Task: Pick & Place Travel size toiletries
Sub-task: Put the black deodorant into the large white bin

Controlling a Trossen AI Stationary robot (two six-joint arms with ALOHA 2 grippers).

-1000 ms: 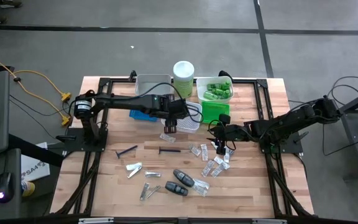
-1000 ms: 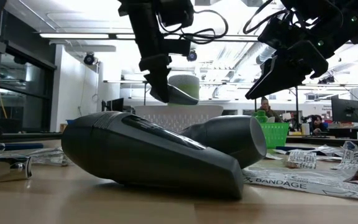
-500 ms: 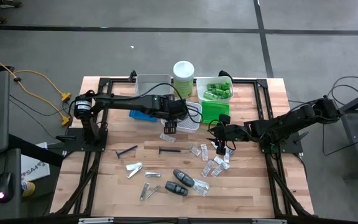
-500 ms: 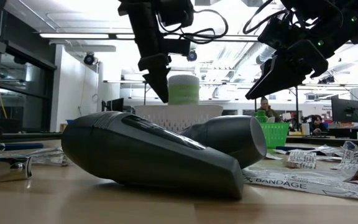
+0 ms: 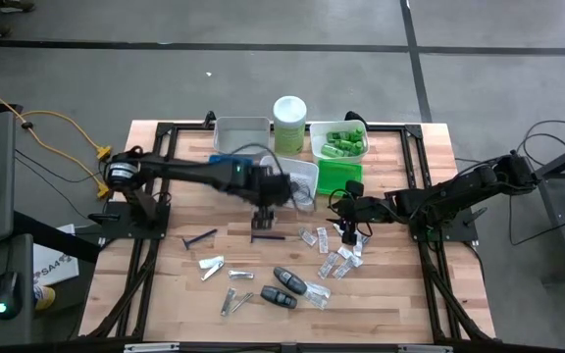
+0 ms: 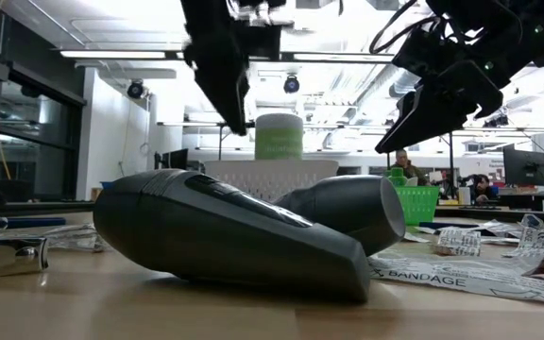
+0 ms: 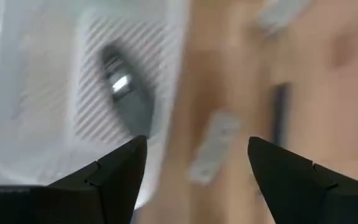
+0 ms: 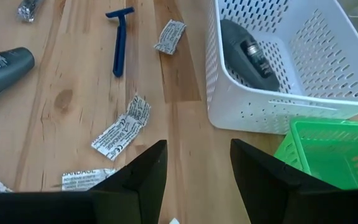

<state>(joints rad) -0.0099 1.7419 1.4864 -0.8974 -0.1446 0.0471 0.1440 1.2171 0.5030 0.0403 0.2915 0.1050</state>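
Left gripper (image 5: 264,213) is held above the bench (image 5: 165,284) just beside the white tray (image 8: 303,93), jaws apart and empty. 1 dark grey case (image 8: 248,51) is seen lying inside that tray. Right gripper (image 5: 346,231) is hung over the clear packets (image 5: 339,257), jaws apart, nothing gripped. 2 more grey cases (image 5: 284,286), silver clippers (image 5: 231,299) and 2 blue razors (image 5: 200,238) are spread on the bench. Green tubes (image 5: 339,144) are in a far tray.
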